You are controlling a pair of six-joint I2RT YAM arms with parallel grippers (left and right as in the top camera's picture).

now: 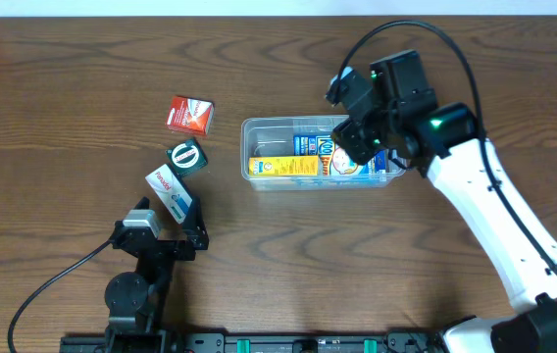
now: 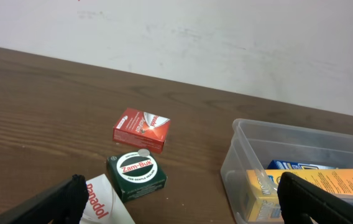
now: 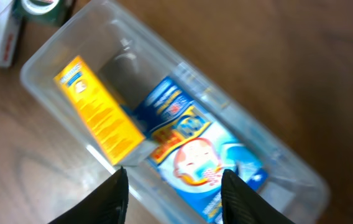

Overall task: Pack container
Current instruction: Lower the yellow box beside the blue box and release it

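The clear plastic container [image 1: 255,132] stands mid-table. Inside it a yellow box [image 1: 283,167] lies along the front wall, with a blue box [image 1: 342,157] beside it. My right gripper [image 1: 362,137] hovers over the container's right end. In the right wrist view its jaws [image 3: 176,196] stand apart above the blue box [image 3: 189,143], gripping nothing. The yellow box [image 3: 99,109] and the container's rim [image 3: 46,59] show below. My left gripper [image 1: 166,230] rests open near the front left; its fingers [image 2: 71,198] frame a white Panadol box [image 2: 105,202].
Left of the container lie a red box [image 1: 190,114], a green Zam-Buk box [image 1: 186,157] and the white Panadol box [image 1: 169,191]. The left wrist view shows the red box [image 2: 142,129], the green box [image 2: 137,175] and the container's near corner [image 2: 238,162].
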